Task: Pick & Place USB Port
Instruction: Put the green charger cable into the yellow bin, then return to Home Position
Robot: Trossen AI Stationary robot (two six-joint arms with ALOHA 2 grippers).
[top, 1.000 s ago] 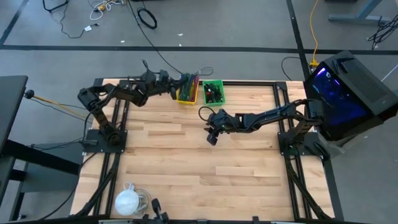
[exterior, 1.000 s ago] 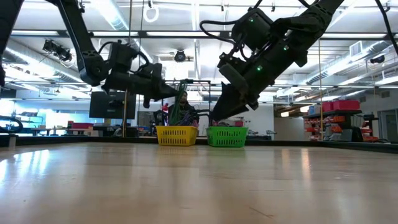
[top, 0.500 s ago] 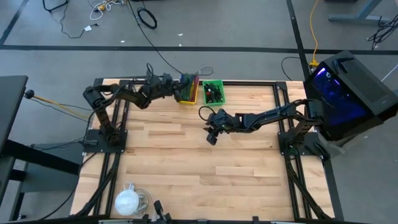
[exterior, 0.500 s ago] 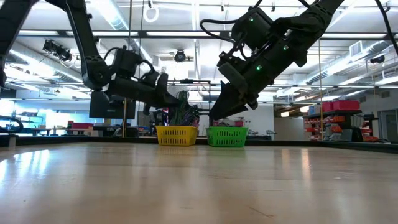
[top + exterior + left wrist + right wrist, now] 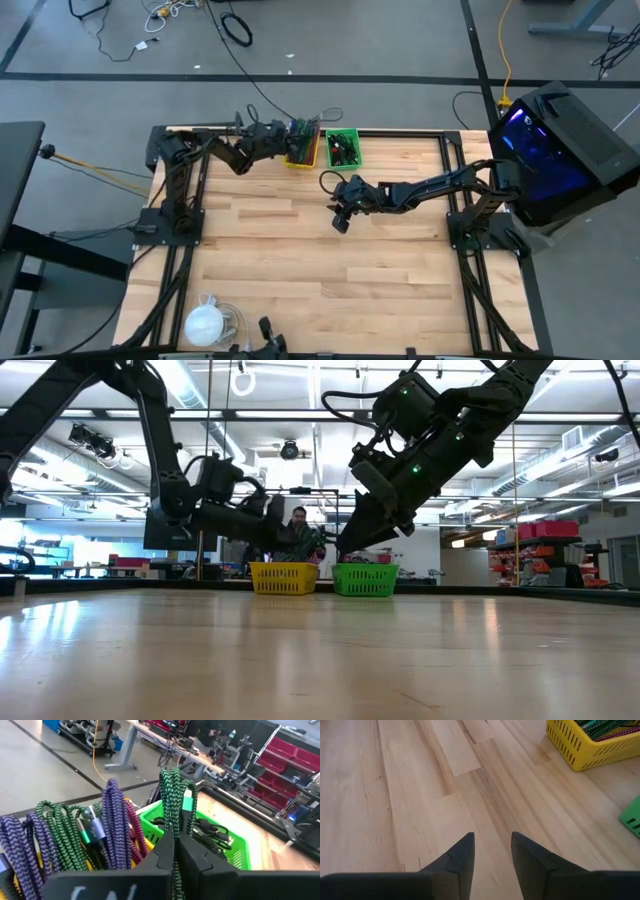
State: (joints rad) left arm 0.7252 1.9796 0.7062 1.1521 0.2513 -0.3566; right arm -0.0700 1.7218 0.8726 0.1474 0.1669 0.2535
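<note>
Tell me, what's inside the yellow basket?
The yellow basket holds braided cables, purple, green and pink, standing up in a bunch. The left gripper is shut on a green one. The basket's bottom is hidden under the cables.

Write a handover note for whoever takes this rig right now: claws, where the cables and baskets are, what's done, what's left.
Left claw: shut on a green braided cable, held above the yellow basket at the table's far edge.
Right claw: open, empty, hanging over bare wood near the table's middle, in front of the green basket.
Yellow basket is full of purple and green braided cables; green basket beside it holds dark cables.
Done: one cable gripped and lifted.
Left: lower it into the yellow basket and let go.
</note>
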